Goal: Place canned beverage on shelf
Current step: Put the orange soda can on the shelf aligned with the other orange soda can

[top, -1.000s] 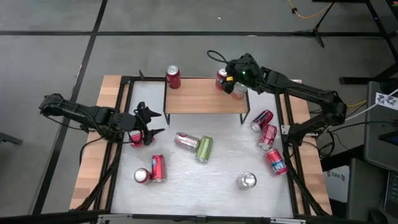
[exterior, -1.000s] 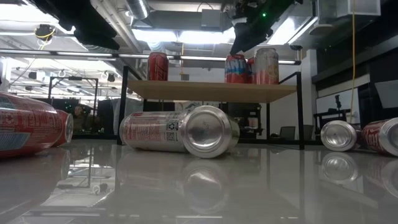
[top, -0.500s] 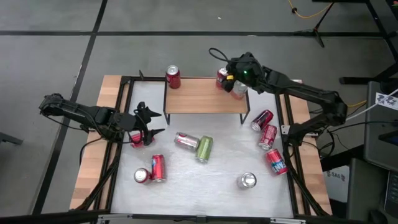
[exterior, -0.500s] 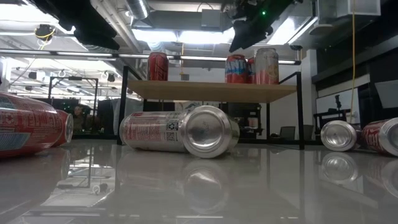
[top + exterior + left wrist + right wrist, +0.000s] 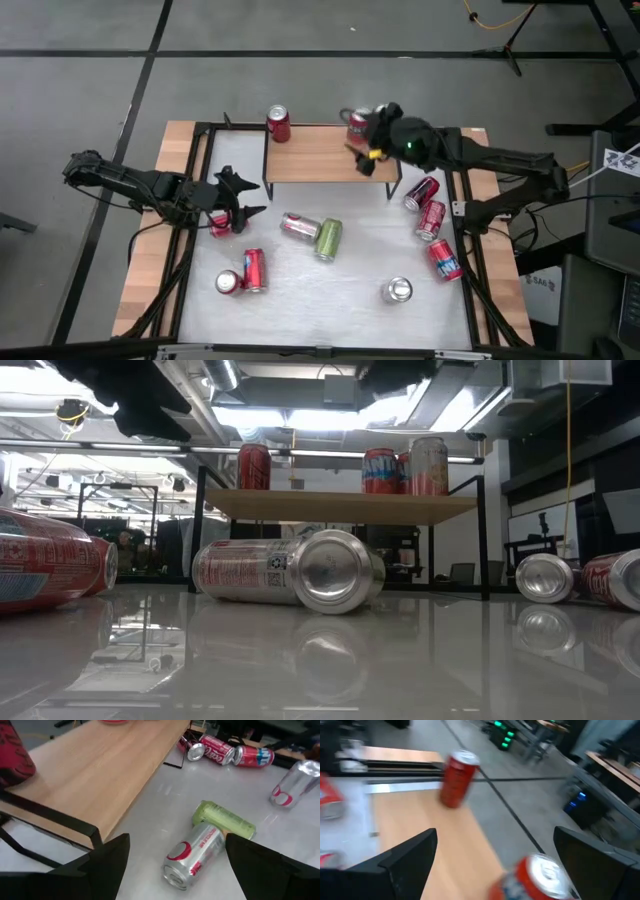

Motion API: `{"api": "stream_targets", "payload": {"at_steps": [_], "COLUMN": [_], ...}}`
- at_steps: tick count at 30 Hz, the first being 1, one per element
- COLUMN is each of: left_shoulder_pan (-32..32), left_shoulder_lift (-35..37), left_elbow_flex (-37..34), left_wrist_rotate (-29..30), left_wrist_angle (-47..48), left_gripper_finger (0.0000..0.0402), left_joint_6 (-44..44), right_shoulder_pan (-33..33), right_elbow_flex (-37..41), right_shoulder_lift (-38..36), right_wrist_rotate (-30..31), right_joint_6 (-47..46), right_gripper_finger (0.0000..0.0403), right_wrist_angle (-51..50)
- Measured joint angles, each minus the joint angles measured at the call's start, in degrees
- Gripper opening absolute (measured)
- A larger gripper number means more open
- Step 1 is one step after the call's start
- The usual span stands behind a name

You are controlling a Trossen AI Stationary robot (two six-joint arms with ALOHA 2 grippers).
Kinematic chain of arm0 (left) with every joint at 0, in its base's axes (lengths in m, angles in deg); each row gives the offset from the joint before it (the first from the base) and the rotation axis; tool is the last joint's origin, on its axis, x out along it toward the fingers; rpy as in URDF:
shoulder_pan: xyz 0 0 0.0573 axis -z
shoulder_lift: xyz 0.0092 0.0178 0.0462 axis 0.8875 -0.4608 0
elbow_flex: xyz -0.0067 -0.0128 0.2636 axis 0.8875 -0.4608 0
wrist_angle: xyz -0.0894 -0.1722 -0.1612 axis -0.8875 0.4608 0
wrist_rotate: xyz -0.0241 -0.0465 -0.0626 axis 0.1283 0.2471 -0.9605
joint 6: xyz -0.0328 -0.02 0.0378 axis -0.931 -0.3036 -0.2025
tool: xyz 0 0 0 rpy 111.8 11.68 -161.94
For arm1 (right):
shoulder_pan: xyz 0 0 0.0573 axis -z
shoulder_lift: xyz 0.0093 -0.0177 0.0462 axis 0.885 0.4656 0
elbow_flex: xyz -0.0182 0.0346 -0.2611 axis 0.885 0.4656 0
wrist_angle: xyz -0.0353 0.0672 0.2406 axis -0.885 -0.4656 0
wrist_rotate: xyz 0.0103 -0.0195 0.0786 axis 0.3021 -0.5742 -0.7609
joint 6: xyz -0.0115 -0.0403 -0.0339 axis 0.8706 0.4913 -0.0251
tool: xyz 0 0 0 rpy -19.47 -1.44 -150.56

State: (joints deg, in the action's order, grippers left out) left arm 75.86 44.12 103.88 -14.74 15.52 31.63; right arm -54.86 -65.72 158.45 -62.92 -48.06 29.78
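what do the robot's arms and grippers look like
Both arms are dark, slim and jointed, with black cables looping off them. The right gripper shows a small green light and a yellow spot near its wrist. The left gripper has pointed black fingers, broad and flat up close.

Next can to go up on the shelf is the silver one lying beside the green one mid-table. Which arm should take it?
Probably the left. The left gripper hangs open above the table beside the silver can and green can, and its wrist view faces them. The right gripper is open above the shelf.

Twelve cans (image 5: pixel 329 239), one shelf (image 5: pixel 315 154), two arms (image 5: pixel 130 185).
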Motion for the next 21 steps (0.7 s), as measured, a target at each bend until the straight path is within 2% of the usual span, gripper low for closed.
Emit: {"api": "stream_targets", "payload": {"at_steps": [3, 6, 11, 17, 21], "left_shoulder_pan": [0.0, 0.0, 0.0, 0.0, 0.0], "left_shoulder_lift": [0.0, 0.0, 0.0, 0.0, 0.0], "left_elbow_flex": [0.3, 1.6, 3.9, 3.9, 2.7], "left_wrist_rotate": [-3.1, -3.6, -2.8, -4.1, -6.5], "left_wrist_angle": [0.0, 2.9, 14.0, 27.9, 31.2], "left_gripper_finger": [0.032, 0.032, 0.032, 0.032, 0.032], "left_joint_6": [-1.2, -1.4, -4.2, -6.2, -8.5], "right_shoulder_pan": [-4.3, -8.3, -13.3, -16.6, -17.7], "right_elbow_flex": [0.0, 0.0, 0.0, 0.0, 0.0], "right_shoulder_lift": [0.0, 0.0, 0.0, 1.7, 3.3], "right_wrist_rotate": [0.0, -0.1, -0.2, -5.6, -6.9], "right_joint_6": [-0.1, -1.8, -4.9, -7.2, -7.7], "right_gripper_finger": [0.039, 0.039, 0.039, 0.039, 0.039], "right_wrist_angle": [-0.5, -0.5, -0.6, -0.3, -0.6]}}
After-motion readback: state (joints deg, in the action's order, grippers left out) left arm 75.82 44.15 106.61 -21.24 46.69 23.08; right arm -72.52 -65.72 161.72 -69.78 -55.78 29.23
